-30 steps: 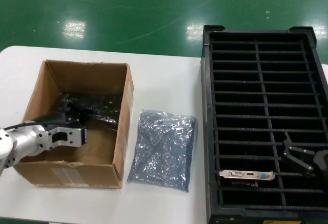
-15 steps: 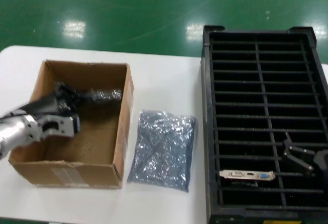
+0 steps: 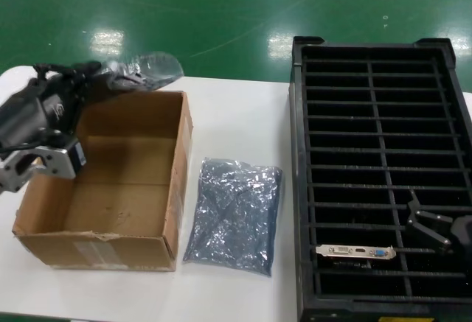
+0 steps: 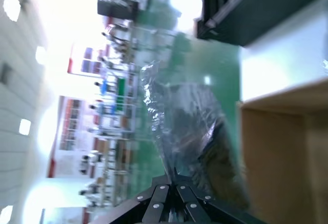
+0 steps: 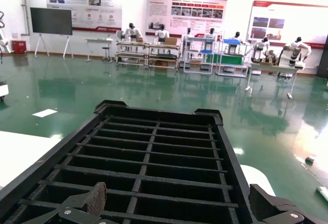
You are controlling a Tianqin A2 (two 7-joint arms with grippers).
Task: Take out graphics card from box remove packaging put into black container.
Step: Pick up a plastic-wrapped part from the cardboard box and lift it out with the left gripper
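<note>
Left claw [image 3: 99, 79] pinches a bagged graphics card [image 3: 144, 68] above the box [image 3: 110, 189]; only the left wrist view shows the dark board inside. Right claw [image 3: 431, 226] is spread over the black container [image 3: 295, 189].

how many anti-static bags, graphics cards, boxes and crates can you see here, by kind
anti-static bags: 2, one held by the left gripper over the box, one flat on the table
bare graphics cards: 1
cardboard boxes: 1
black crates: 1
total: 5

White table [image 3: 243, 116] with rounded corners stands on a glossy green floor [image 3: 221, 12] showing light reflections. Far across the hall: wall posters [image 5: 184, 11], a dark screen on a stand [image 5: 50, 21], workbenches [image 5: 148, 49] and shelving racks [image 5: 205, 55]. A small white scrap [image 5: 45, 113] lies on the floor
</note>
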